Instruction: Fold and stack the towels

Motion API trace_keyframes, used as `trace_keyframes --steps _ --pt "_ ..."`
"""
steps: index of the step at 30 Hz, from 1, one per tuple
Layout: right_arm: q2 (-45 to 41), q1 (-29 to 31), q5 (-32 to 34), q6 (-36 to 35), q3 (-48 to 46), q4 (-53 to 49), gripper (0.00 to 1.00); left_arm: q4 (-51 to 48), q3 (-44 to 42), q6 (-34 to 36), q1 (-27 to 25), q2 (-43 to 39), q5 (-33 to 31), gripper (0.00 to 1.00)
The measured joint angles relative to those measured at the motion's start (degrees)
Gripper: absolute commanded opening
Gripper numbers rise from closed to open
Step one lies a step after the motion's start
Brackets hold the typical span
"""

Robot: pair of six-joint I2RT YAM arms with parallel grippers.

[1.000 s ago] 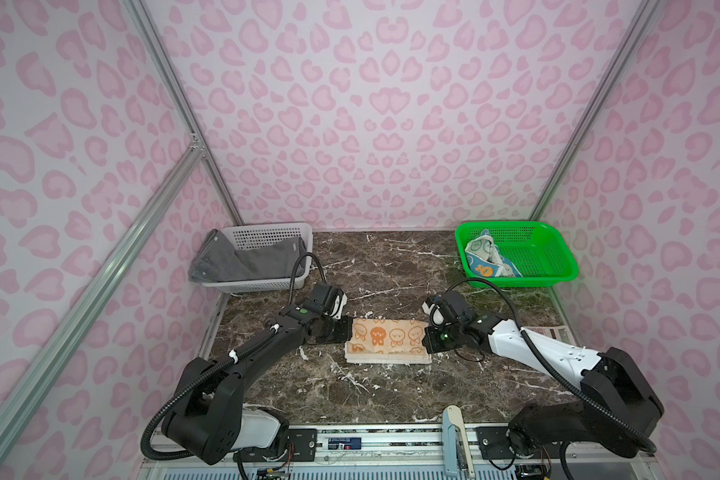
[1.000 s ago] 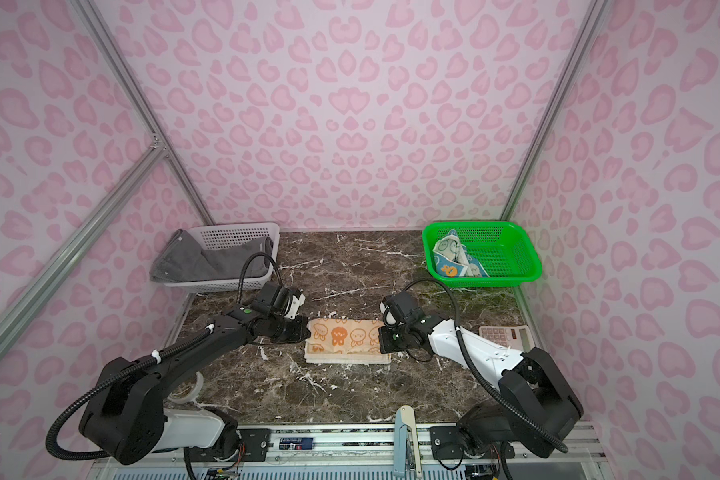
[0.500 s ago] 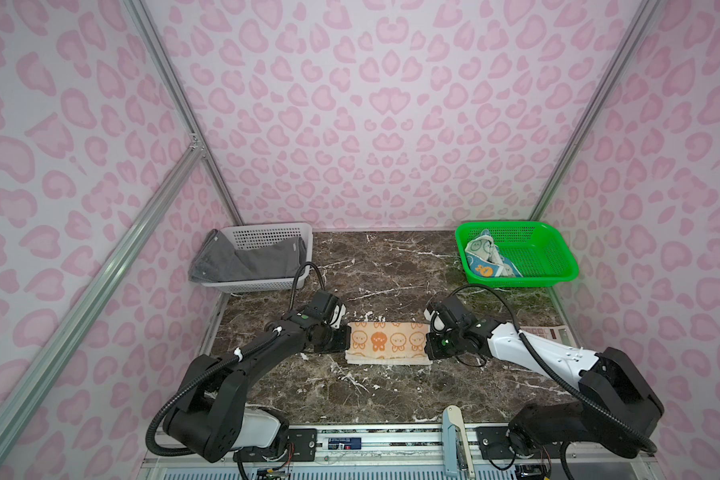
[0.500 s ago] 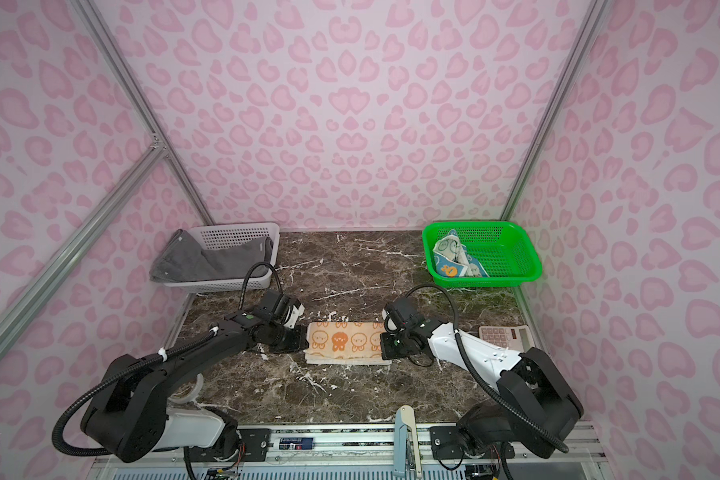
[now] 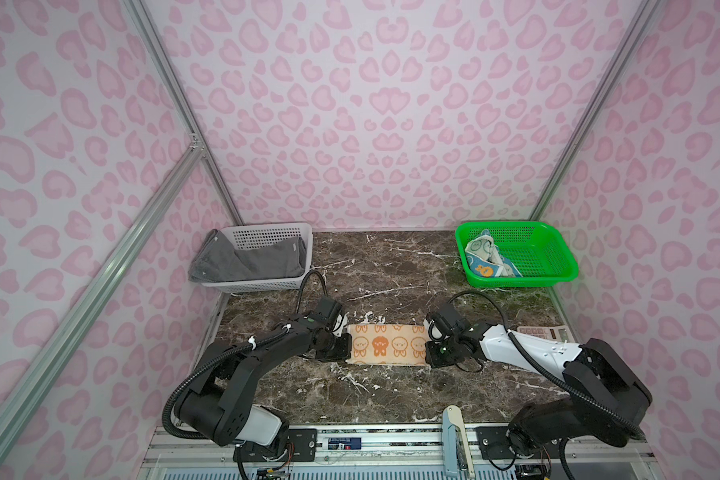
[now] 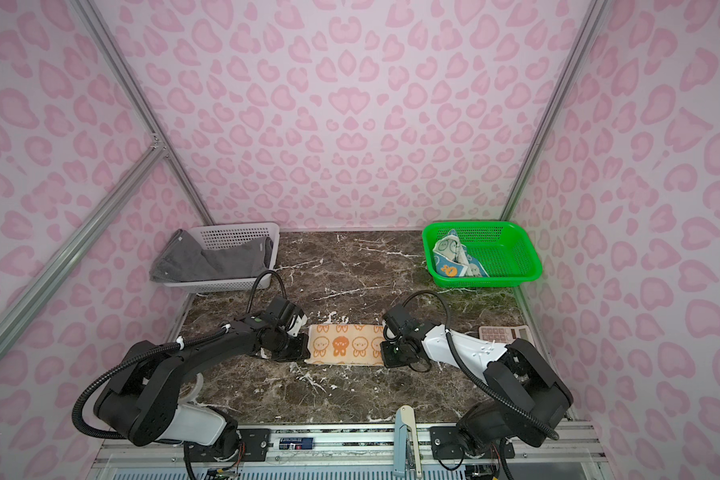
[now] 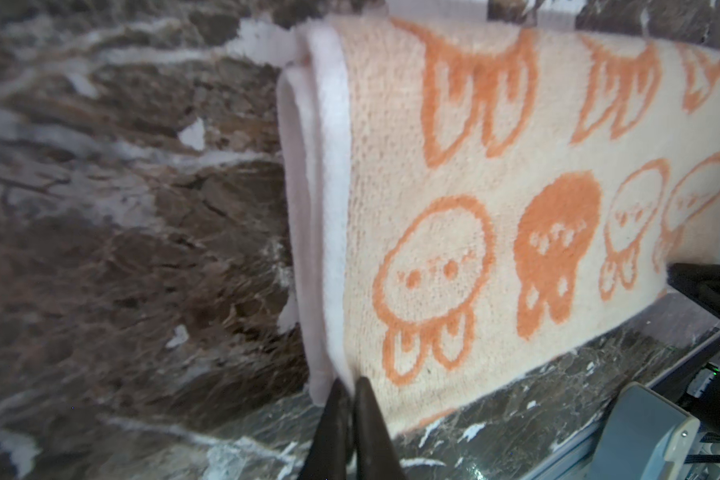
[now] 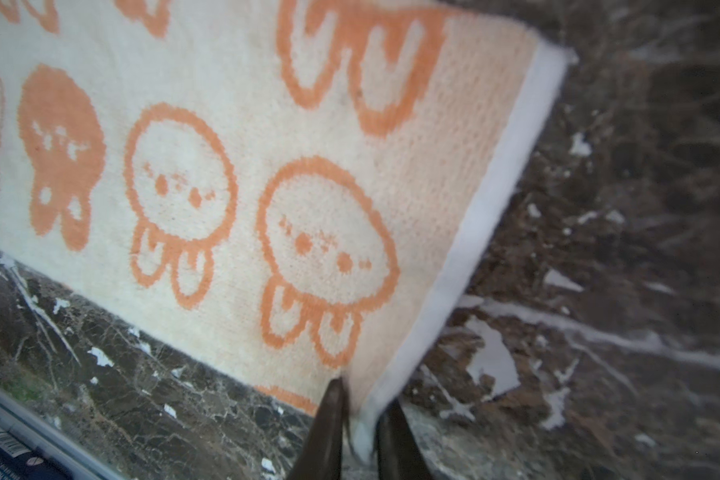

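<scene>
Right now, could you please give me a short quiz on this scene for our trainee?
1. True or false: the green plastic mesh basket holds a crumpled blue printed terry towel.
2. What lies in the white plastic slatted basket?
3. The folded orange-and-cream rabbit-print terry towel lies: A) in the green basket; B) in the white basket; C) on the brown marble tabletop, between the left pincer and the right pincer.
Key: 1 true; 2 a plain dark grey terry towel; 3 C.

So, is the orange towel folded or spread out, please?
Folded: the orange towel lies as a narrow strip, with two hem layers stacked at its end.
</scene>
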Motion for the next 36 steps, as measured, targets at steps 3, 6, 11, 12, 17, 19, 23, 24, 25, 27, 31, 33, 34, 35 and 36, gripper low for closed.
trace_keyframes --steps 3,6,11,12,17,19,23,24,25,27,31,33,34,35,36 --pt "-1.9 0.8 1.7 -1.6 0.7 -0.6 0.41 -0.4 0.0 -0.2 0.0 -0.7 -1.1 0.46" --pt "-4.6 2.9 4.0 -4.8 1.8 -0.8 0.54 -1.7 0.9 -0.6 0.0 -2.6 -2.3 0.60" --pt "-8.3 9.4 8.5 -13.9 3.7 0.8 0.61 -3.0 3.8 -1.1 0.1 -6.6 -5.7 0.70" --pt "-8.4 10.7 9.4 -15.9 4.0 1.6 0.62 -3.3 4.2 -1.6 0.3 -7.7 -6.4 0.70" --pt "-6.0 17.2 11.5 -27.3 5.1 7.0 0.73 -2.5 4.1 -4.3 3.3 -13.5 -9.6 0.77" --pt "-3.0 19.1 11.8 -31.2 6.3 8.1 0.74 -1.4 3.0 -5.6 4.9 -15.9 -10.1 0.78" --pt "3.9 20.8 11.8 -37.0 9.5 10.9 0.75 -1.2 1.9 -6.9 7.3 -19.6 -10.4 0.80" --pt "5.4 21.0 11.8 -37.9 10.0 11.6 0.75 -1.0 1.7 -7.0 7.7 -20.4 -10.3 0.80" --pt "7.0 21.2 11.6 -38.9 10.6 12.3 0.75 -0.8 1.3 -7.1 8.3 -21.3 -10.2 0.80" --pt "10.4 21.4 11.1 -40.5 11.7 13.3 0.74 -0.4 0.1 -7.5 9.7 -22.8 -10.3 0.81" --pt "15.4 21.4 10.8 -43.0 13.9 14.5 0.73 -0.2 -2.7 -8.3 11.8 -25.4 -9.6 0.98" --pt "17.3 21.4 10.7 -44.1 14.5 14.7 0.72 -0.2 -4.1 -8.8 12.7 -26.5 -8.7 0.99" --pt "18.1 21.4 10.7 -44.5 14.9 14.6 0.71 -0.2 -4.5 -9.3 13.2 -26.9 -8.2 0.99" --pt "19.2 21.4 10.7 -45.0 15.5 14.5 0.70 -0.2 -4.8 -9.4 13.6 -27.2 -7.9 0.99" --pt "20.2 21.4 10.8 -45.2 16.1 14.4 0.69 -0.1 -5.1 -9.4 14.1 -27.5 -7.8 0.99"
